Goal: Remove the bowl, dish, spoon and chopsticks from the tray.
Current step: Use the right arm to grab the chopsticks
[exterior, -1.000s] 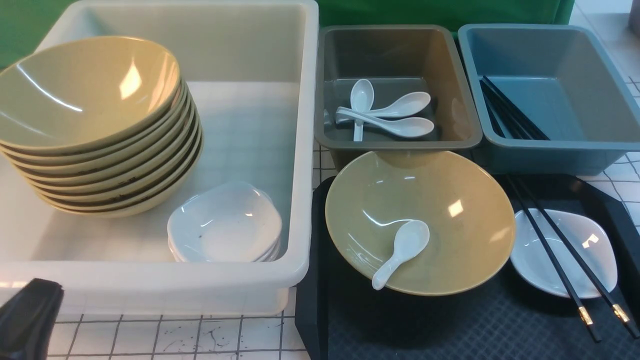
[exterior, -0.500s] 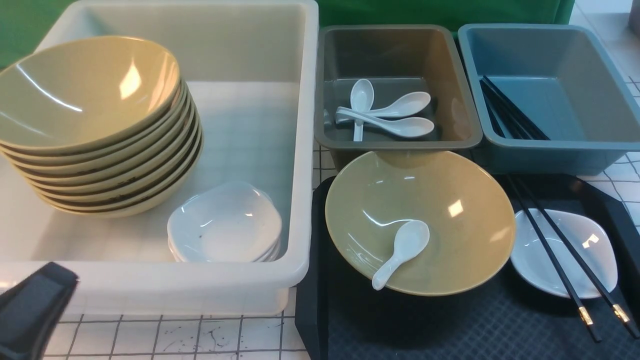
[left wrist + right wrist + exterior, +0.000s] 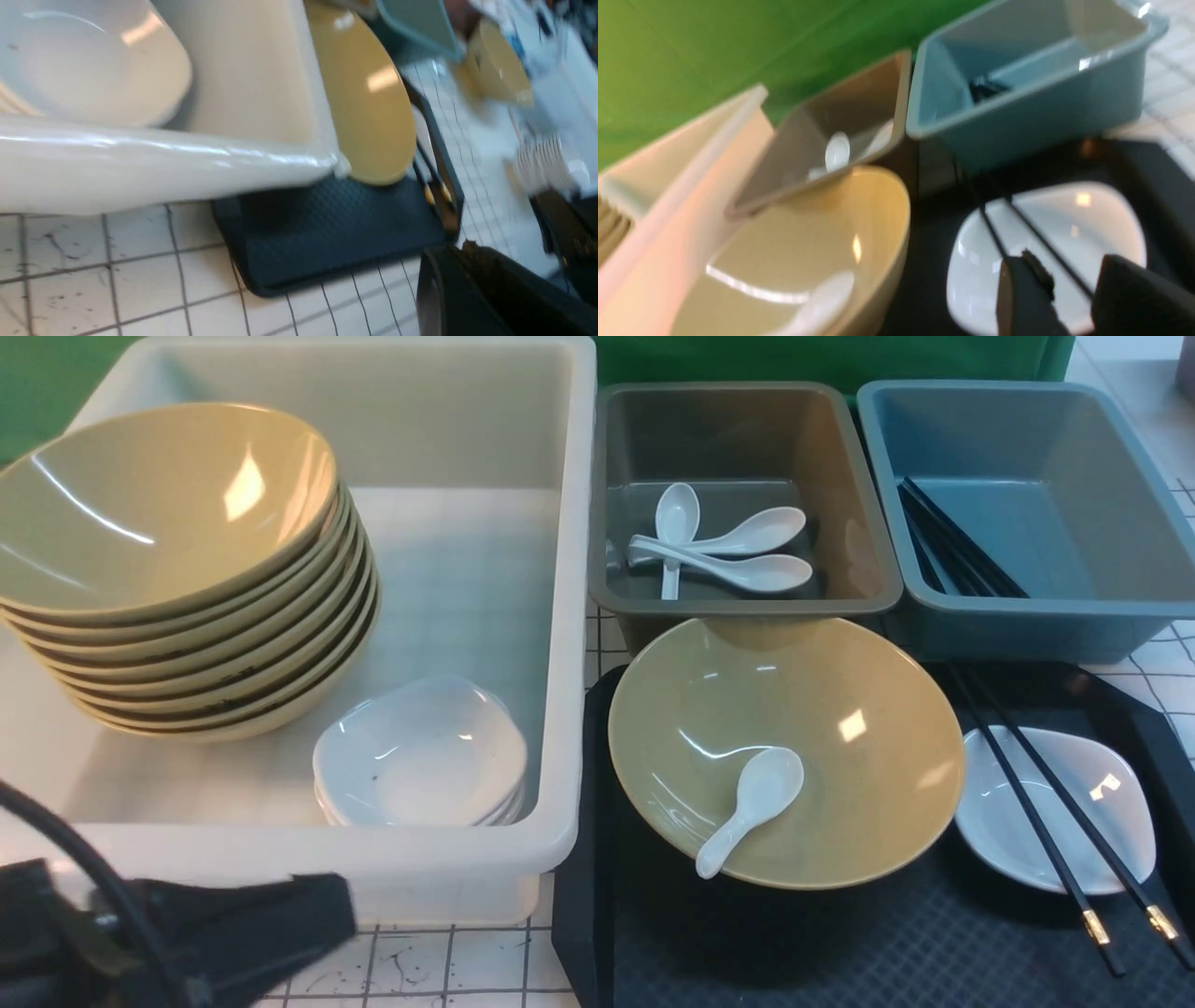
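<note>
The olive-yellow bowl (image 3: pixel 840 728) sits on the left part of the black tray (image 3: pixel 840 952), with the white spoon (image 3: pixel 752 803) lying inside it. The small white dish (image 3: pixel 1120 812) sits at the tray's right, and the black chopsticks (image 3: pixel 1036 826) lie across it. My left gripper (image 3: pixel 341 905) looks shut and empty. It is well above the table in front of the white tub, left of the tray. In the right wrist view my right gripper (image 3: pixel 1069 275) is part open on the near side of the dish (image 3: pixel 1101 219), with the chopsticks (image 3: pixel 1045 242) lying beyond its fingers.
The white tub (image 3: pixel 569 616) holds a stack of olive bowls (image 3: pixel 168 523) and stacked white dishes (image 3: pixel 420 756). Behind the tray, the grey bin (image 3: pixel 747 607) holds three spoons. The blue bin (image 3: pixel 1027 611) holds black chopsticks.
My left gripper has swung in from the lower left corner to the right along the front of the white tub. The bowl, spoon, dish and chopsticks have not moved.
</note>
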`<move>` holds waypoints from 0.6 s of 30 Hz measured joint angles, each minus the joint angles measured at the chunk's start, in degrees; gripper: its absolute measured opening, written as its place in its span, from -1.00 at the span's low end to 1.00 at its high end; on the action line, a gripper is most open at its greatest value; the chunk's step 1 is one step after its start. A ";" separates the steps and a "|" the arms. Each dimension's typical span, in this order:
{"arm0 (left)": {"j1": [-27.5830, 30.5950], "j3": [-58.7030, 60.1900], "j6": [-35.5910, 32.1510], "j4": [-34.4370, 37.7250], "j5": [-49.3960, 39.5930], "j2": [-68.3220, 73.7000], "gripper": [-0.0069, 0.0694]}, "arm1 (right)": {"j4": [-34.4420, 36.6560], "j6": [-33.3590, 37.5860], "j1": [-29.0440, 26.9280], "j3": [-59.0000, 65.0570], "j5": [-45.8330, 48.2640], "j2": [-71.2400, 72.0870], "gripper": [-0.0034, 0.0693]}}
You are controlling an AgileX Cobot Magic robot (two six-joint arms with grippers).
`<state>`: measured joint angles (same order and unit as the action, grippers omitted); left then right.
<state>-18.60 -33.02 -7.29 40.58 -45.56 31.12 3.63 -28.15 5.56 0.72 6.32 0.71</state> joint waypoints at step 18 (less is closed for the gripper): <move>-18.40 -20.37 -26.47 2.44 4.39 18.79 -0.82 | -4.16 23.61 18.38 -44.58 51.41 -53.81 -0.64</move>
<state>-37.01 -53.39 -33.77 43.02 -41.17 49.91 -0.54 -4.54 23.93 -43.86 57.72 -53.10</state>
